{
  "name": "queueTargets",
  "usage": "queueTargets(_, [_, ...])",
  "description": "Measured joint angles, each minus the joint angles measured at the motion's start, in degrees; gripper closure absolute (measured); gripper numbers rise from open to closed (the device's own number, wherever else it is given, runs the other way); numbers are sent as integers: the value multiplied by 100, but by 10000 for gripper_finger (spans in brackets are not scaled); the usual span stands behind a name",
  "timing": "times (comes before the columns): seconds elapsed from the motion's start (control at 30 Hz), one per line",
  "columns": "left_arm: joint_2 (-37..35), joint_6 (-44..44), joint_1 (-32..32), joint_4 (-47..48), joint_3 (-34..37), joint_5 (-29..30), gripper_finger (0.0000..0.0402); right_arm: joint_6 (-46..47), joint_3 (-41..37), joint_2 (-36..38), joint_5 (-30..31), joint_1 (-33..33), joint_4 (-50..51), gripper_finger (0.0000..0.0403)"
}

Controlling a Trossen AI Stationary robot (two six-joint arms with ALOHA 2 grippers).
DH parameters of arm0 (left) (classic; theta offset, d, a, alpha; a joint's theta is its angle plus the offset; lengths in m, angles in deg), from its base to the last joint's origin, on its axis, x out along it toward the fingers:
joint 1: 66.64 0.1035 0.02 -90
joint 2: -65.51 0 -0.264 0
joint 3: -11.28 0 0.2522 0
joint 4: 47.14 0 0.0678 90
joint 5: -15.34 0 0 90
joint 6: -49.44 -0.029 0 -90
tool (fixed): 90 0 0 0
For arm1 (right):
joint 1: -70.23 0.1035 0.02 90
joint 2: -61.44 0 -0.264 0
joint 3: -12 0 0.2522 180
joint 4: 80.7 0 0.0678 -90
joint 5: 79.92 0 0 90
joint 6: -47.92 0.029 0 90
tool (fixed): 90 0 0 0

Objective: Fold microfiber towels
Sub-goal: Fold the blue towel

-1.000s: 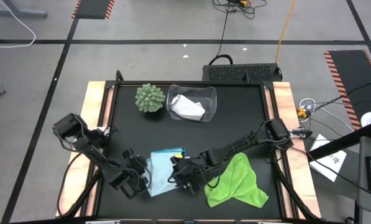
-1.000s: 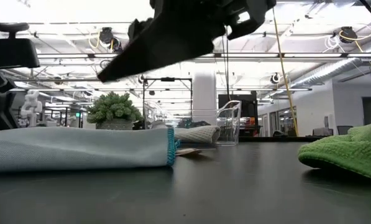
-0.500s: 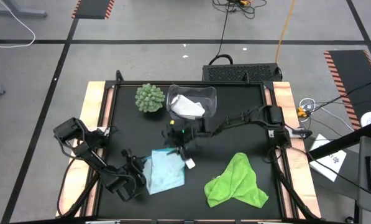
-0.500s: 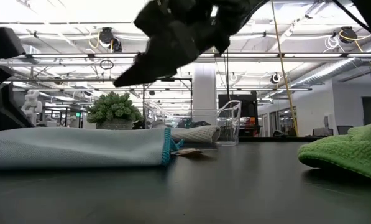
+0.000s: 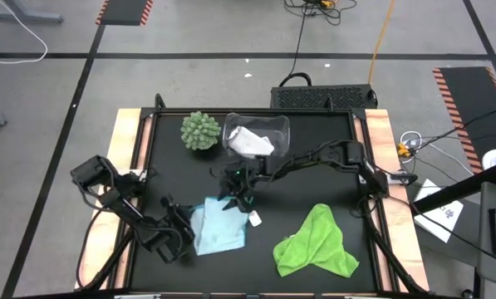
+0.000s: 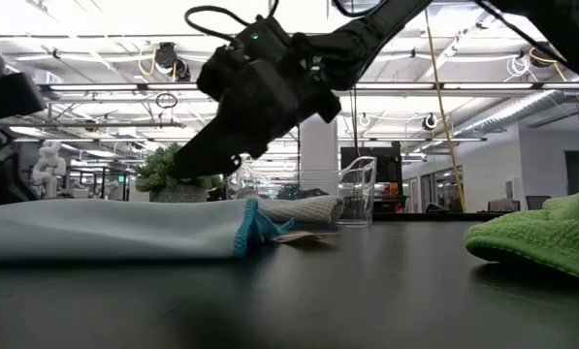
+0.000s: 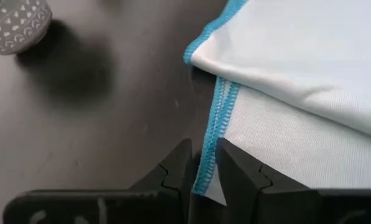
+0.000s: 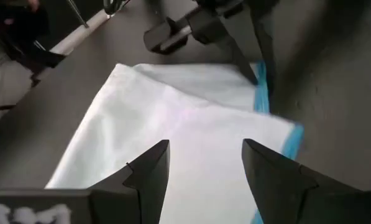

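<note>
The light blue towel [image 5: 220,228] lies folded on the black table, left of centre near the front, with its white tag [image 5: 253,219] on the table at its right side. My left gripper [image 5: 187,233] is slightly open over the towel's left edge. My right gripper [image 5: 233,193] hangs open just above the towel's far edge [image 8: 173,118], tilted down, with nothing between its fingers [image 6: 187,167]. The lime green towel [image 5: 316,245] sits crumpled at the front right. The white towel [image 5: 249,143] is inside the clear bin [image 5: 282,124]. My left gripper's two fingers stand apart on either side of the blue stitched hem [image 7: 205,177] on the towel's left edge. The fingers slant down from the table's left to the hem. The towel rests slack on the table.
A round spiky green plant [image 5: 199,130] stands at the far left, next to the bin. Wooden rails [image 5: 127,166] run along the table's left and right sides. Bare black tabletop [image 5: 314,178] lies between the bin and the green towel.
My right gripper has swung from the blue towel's near right corner toward the table's far edge, then come down and tipped forward over the towel's far edge. The towel's right end has drawn slightly leftward and puckered. The left gripper has stayed at the towel's left edge.
</note>
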Motion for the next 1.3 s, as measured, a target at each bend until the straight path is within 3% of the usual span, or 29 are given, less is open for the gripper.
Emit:
queueTargets(0.23, [-2, -7, 67, -410, 240, 83, 321, -194, 463, -343, 1067, -13, 448, 211])
queueTargets(0.43, [10, -28, 163, -309, 238, 103, 321, 105, 481, -403, 1214, -225, 486, 211])
queueTargets(0.67, [9, -59, 699, -354, 508, 203, 321, 115, 481, -539, 1183, -129, 520, 211])
queueTargets(1.03, [0, -2141, 1513, -1896, 613, 368, 321, 87, 481, -457, 1214, -50, 928, 211])
queueTargets(1.3, [17, -3777, 2060, -3337, 618, 32, 321, -64, 481, -137, 1379, -26, 1766, 211])
